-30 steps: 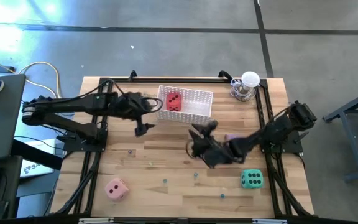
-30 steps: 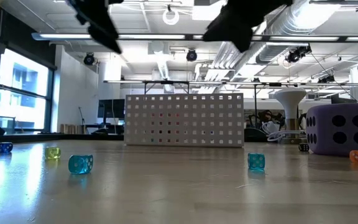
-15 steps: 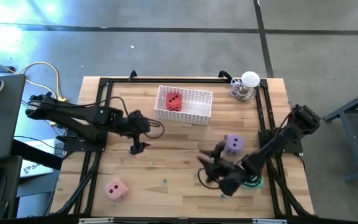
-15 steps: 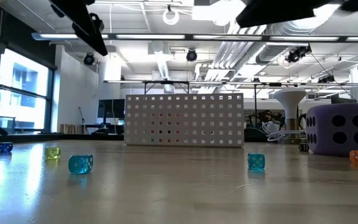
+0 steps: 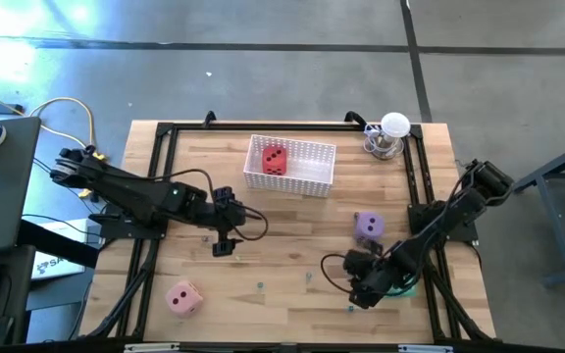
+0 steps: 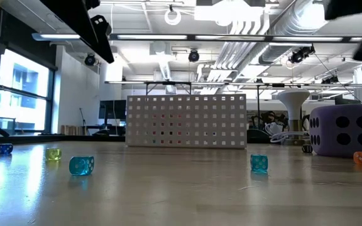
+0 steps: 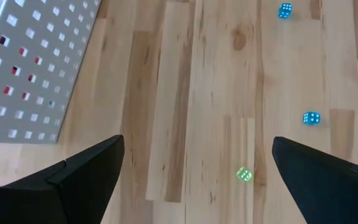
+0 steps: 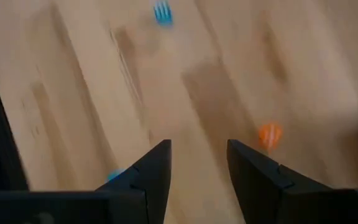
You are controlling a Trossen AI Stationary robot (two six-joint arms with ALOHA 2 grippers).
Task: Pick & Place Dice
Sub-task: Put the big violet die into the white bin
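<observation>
**One Die Binned, Green Next to the Right Arm**

The red die [image 5: 274, 160] sits in the white basket [image 5: 314, 173]. The right gripper [image 5: 364, 285], jaws partly parted and empty, hangs just beside the green die [image 5: 403, 283]. The left gripper [image 5: 223, 241], wide open, hangs above the wood between the basket and the pink die [image 5: 182, 298].

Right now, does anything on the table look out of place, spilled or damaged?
Nothing looks damaged. Several tiny dice lie scattered across the table, perhaps just props. The red die sits in the white basket; the purple die and pink die rest on the wood.
</observation>
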